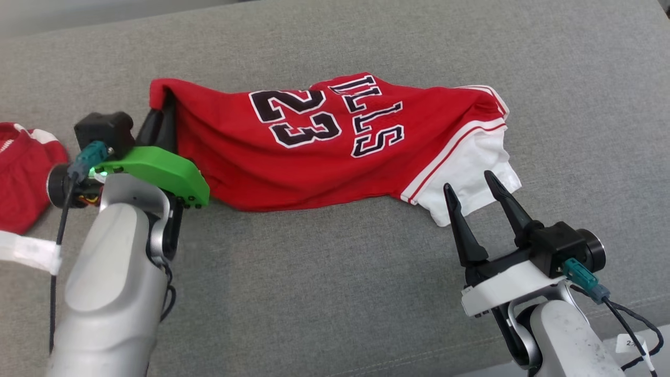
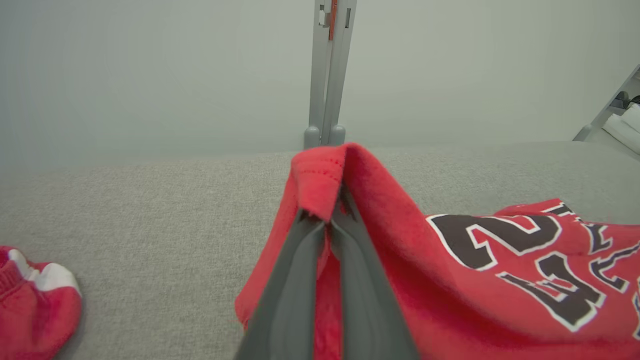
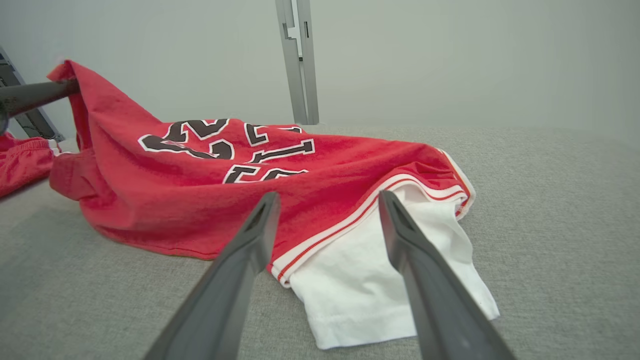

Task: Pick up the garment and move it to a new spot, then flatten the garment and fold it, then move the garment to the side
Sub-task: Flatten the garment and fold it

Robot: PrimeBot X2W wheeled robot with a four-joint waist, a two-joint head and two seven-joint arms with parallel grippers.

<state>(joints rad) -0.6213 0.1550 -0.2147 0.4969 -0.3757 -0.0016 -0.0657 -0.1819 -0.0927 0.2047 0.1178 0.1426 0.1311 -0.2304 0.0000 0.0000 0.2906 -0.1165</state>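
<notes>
Nearest in the head view, the pale left forearm [image 1: 115, 283] is reaching up to the left claw [image 1: 165, 104], which is squeezing tight on a hem corner of the red jersey [image 1: 314, 152]. Cloth is draping away to that claw's right and lying rumpled on the grey cushion [image 1: 335, 293], its 23 turned sideways. Well to the claw's left, a second red garment [image 1: 23, 173] is lying apart. The right claw [image 1: 468, 182] is standing spread wide with nothing in it, its 2 fingers hovering at the near edge of the jersey's white panel [image 1: 487, 157]. I judge it is lining up for the opposite end, so that 2 grips can lift and stretch the cloth.

Looking along the left claw, its fingers [image 2: 295, 280] are pressing together with the hem folding over their tips, and the corner is sitting raised off the cushion. Beyond the tips a grey post [image 2: 327, 75] is standing, and the printed numbers are lying to the claw's right.

Looking along the right claw, the white panel is lying flat on the cushion just ahead of the spread fingers. Whether they are touching it I cannot tell. Far to this claw's left, the other claw is holding the red corner up, which is why the jersey is sloping down toward this one. By my reckoning the pick-up is only half begun.
</notes>
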